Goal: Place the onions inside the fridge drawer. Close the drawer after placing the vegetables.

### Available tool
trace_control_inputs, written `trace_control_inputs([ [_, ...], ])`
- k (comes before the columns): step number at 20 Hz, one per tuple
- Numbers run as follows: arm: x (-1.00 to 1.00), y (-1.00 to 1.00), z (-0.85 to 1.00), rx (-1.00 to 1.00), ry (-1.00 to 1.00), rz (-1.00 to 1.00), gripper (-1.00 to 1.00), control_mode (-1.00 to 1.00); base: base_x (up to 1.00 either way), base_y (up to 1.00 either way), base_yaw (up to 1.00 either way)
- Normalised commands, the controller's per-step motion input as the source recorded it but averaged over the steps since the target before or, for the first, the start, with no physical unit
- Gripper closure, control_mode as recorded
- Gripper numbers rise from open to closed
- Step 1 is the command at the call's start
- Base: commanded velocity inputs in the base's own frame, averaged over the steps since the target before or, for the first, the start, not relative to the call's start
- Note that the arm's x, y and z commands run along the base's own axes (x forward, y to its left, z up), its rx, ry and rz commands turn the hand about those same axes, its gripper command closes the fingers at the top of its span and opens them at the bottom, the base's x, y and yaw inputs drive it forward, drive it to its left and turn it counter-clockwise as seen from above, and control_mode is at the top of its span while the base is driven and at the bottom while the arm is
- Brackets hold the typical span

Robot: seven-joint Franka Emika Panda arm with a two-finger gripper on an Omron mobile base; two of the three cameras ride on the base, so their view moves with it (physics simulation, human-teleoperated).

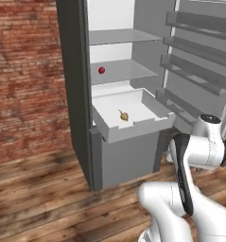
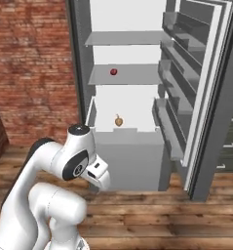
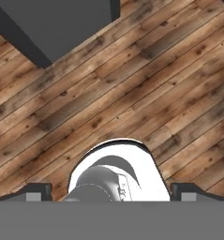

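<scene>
The fridge [image 1: 74, 94] stands open, and its fridge drawer [image 1: 133, 130] is pulled out below the shelves. One golden-brown onion [image 1: 124, 115] lies on the drawer's white floor, also seen from the other side as onion [image 2: 119, 121] behind the drawer front [image 2: 127, 133]. My gripper [image 2: 99, 179] hangs low in front of the fridge, below the drawer and pointing down at the floor. In the hand view my gripper [image 3: 111, 192] is open, its fingertips [image 3: 38, 192] spread wide with nothing held.
A small red ball [image 1: 101, 70] sits on the shelf above the drawer. The open fridge door [image 2: 205, 97] with its racks stands to the right. A brick wall [image 1: 24, 71] is on the left, over a wooden floor [image 3: 132, 93].
</scene>
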Motion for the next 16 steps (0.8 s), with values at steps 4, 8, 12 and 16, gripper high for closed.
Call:
trace_control_inputs([
  [4,0.00,0.00,0.00,0.00,0.00,0.00,-1.00,1.00,-1.00,-0.71,-0.32],
  [8,0.00,0.00,0.00,0.00,0.00,0.00,-1.00,1.00,-0.45,-0.97,-0.15],
  [12,0.00,0.00,0.00,0.00,0.00,0.00,-1.00,1.00,0.26,-1.00,-0.01],
  [16,0.00,0.00,0.00,0.00,0.00,0.00,-1.00,1.00,0.62,-1.00,0.00],
])
